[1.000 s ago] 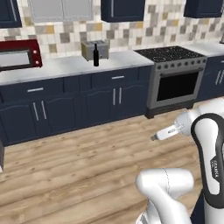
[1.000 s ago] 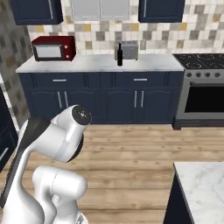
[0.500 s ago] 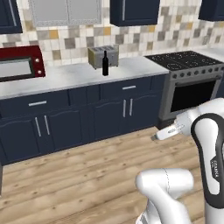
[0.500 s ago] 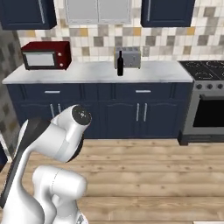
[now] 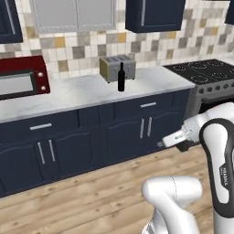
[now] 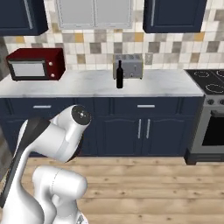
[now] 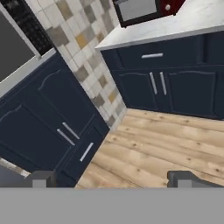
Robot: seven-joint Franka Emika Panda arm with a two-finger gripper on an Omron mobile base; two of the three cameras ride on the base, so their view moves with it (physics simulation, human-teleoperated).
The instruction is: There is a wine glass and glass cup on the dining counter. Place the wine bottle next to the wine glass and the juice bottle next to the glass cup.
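One bottle, the wine bottle [image 5: 121, 77], is now seen larger and nearer the middle of both base views than a second ago, so the base has been driven toward the wall counter [image 5: 87, 93], where it stands just before the toaster [image 5: 117, 67] near the back edge. The gripper [image 7: 111, 178] is carried empty with its fingertips spread wide over the wood floor [image 7: 175, 148]; the juice bottle, glasses and dining counter cannot be located, and the microwave [image 5: 20, 77] is cut off at the left.

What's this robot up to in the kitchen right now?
It is not handling anything yet. The wine bottle it is meant to fetch stands upright on the wall counter, just in front of the toaster, with a red microwave further left. The arm is folded close to the base, and its gripper is open and empty, pointed down toward the wooden floor and cabinet doors.
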